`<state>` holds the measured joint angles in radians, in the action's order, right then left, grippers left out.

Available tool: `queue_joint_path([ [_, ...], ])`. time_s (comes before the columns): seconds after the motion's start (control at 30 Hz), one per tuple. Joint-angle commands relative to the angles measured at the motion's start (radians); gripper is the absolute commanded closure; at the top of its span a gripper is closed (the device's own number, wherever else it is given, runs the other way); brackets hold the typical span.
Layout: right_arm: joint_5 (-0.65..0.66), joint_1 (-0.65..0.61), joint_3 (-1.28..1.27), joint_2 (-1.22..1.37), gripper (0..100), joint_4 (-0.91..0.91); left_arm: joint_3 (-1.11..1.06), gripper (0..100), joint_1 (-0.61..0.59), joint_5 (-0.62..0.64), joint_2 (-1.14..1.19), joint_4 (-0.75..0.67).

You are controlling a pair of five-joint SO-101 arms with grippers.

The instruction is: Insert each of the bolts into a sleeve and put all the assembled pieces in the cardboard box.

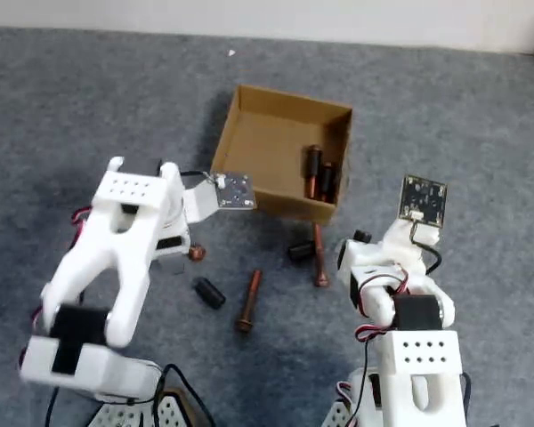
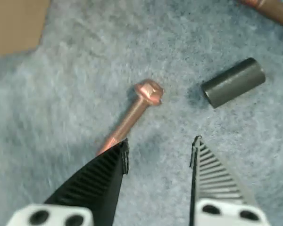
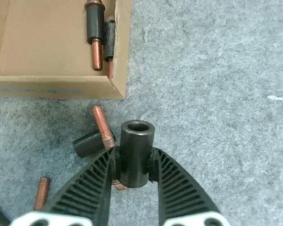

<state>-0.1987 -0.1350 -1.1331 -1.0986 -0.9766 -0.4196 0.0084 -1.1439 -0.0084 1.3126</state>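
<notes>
My left gripper (image 2: pixel 159 145) hangs open just above the carpet, one finger beside the shank of a copper bolt (image 2: pixel 132 117) that lies flat. A loose black sleeve (image 2: pixel 233 82) lies a little beyond it. My right gripper (image 3: pixel 133 156) is shut on another black sleeve (image 3: pixel 134 141), held with its bore toward the camera. Beyond it on the carpet lie a bolt (image 3: pixel 103 126) and a sleeve (image 3: pixel 88 143) touching each other. The cardboard box (image 1: pixel 249 120) holds two assembled pieces (image 1: pixel 318 173) against its right wall.
A third bolt (image 1: pixel 248 301) lies on the grey carpet between the arms, near the loose sleeve (image 1: pixel 209 292). The left arm (image 1: pixel 116 258) stands close to the box's left front corner. The right arm (image 1: pixel 400 302) is right of the parts.
</notes>
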Motion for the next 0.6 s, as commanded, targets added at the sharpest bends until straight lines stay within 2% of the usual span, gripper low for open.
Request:
queue_joint_path([
  [0.0, 0.009, 0.013, 0.012, -0.022, 99.4, 0.031, 0.125, 77, 0.018, -0.060, 0.102, -0.014],
  [0.23, 0.009, 0.013, 0.012, -0.022, 99.4, 0.031, 0.240, 77, 0.038, -0.080, 0.268, -0.017],
  [0.37, 0.009, 0.013, 0.012, -0.022, 99.4, 0.031, 0.278, 78, 0.035, -0.074, 0.361, -0.086],
  [0.57, 0.009, 0.013, 0.012, -0.022, 99.4, 0.031, 0.274, 94, 0.058, -0.074, 0.415, -0.098],
])
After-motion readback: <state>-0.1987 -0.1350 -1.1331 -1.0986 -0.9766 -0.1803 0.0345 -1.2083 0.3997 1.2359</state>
